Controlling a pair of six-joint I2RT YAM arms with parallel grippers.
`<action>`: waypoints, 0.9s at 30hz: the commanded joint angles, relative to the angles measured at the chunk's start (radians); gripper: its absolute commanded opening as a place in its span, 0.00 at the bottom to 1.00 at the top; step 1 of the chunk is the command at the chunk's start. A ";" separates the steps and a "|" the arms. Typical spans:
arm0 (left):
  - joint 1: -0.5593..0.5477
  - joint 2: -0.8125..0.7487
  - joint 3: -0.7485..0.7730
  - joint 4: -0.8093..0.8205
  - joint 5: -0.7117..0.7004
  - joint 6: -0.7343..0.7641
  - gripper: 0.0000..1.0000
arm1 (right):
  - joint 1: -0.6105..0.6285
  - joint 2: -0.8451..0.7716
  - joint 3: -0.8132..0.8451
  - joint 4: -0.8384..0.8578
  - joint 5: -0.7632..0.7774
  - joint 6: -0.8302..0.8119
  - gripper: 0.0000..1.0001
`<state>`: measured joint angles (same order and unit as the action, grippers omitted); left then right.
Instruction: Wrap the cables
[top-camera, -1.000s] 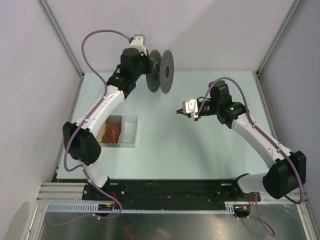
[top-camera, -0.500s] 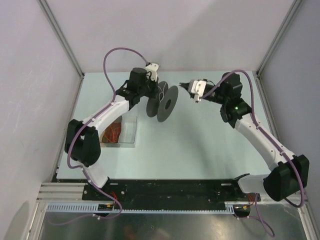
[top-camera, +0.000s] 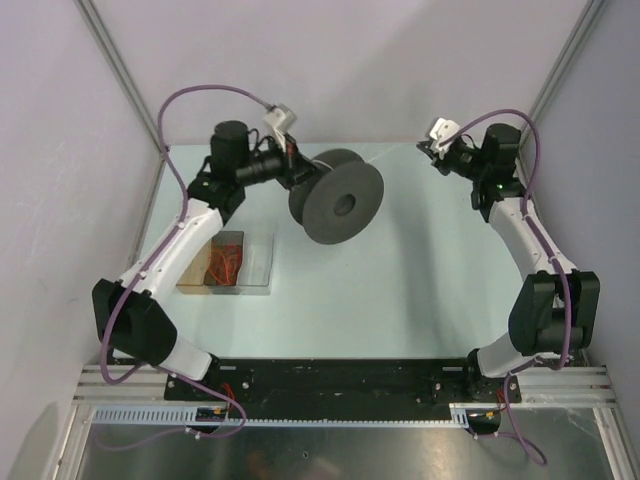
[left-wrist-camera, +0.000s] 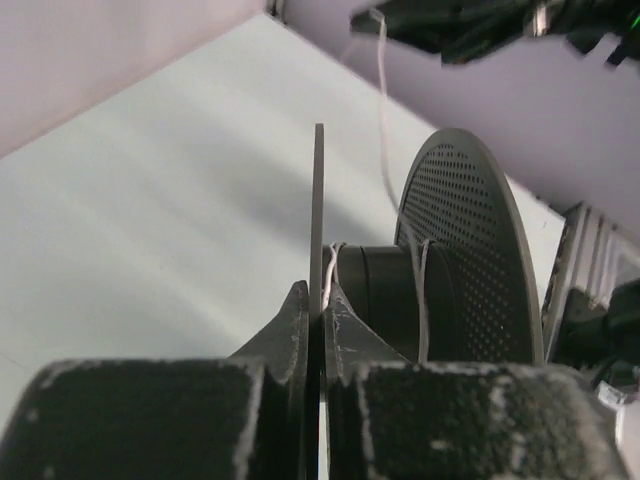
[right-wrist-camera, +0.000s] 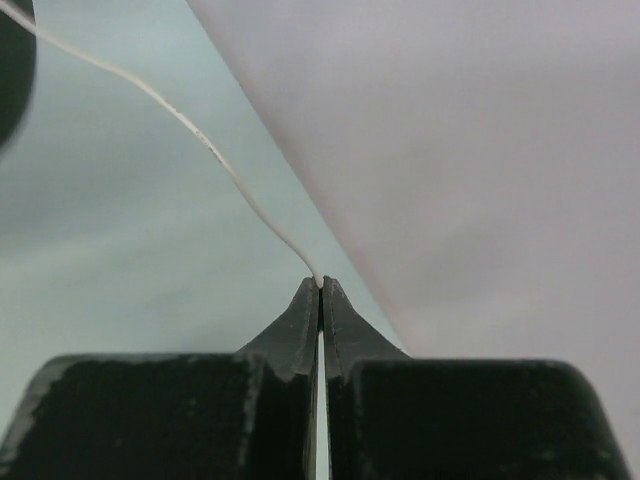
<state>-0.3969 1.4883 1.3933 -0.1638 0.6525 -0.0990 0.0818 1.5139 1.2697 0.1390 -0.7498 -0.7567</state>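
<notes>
My left gripper (top-camera: 297, 165) is shut on one flange of the black spool (top-camera: 337, 195) and holds it above the table at the back. In the left wrist view the fingertips (left-wrist-camera: 296, 310) pinch the thin flange edge (left-wrist-camera: 318, 200). Behind it are the hub (left-wrist-camera: 385, 290) and the perforated far flange (left-wrist-camera: 470, 230). The thin white cable (left-wrist-camera: 382, 120) has a few turns on the hub and runs up to my right gripper (left-wrist-camera: 450, 25). My right gripper (top-camera: 432, 143) is at the back right, shut on the cable's end (right-wrist-camera: 320, 283). The cable (right-wrist-camera: 170, 110) stretches away to the upper left.
A clear plastic box (top-camera: 262, 262) holding orange-red bits sits on the table left of centre, below the spool. The back wall (right-wrist-camera: 480, 150) is close beside my right gripper. Metal frame posts (top-camera: 125, 85) stand at the back corners.
My left gripper swung the spool right and turned it so a flange faces the camera. My right gripper moved to the back right, away from the spool, drawing the cable out.
</notes>
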 joint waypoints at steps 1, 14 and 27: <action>0.111 -0.020 0.093 0.257 0.180 -0.356 0.00 | -0.066 0.038 0.046 -0.128 -0.081 0.023 0.00; 0.200 0.010 0.058 0.396 -0.208 -0.911 0.00 | 0.092 -0.033 -0.073 -0.354 -0.114 0.082 0.00; 0.105 0.078 0.182 -0.025 -0.532 -0.957 0.00 | 0.464 -0.203 -0.157 -0.093 0.148 0.057 0.00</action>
<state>-0.2497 1.5700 1.4872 -0.1532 0.2497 -1.0142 0.4622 1.3380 1.1183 -0.0929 -0.7391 -0.6609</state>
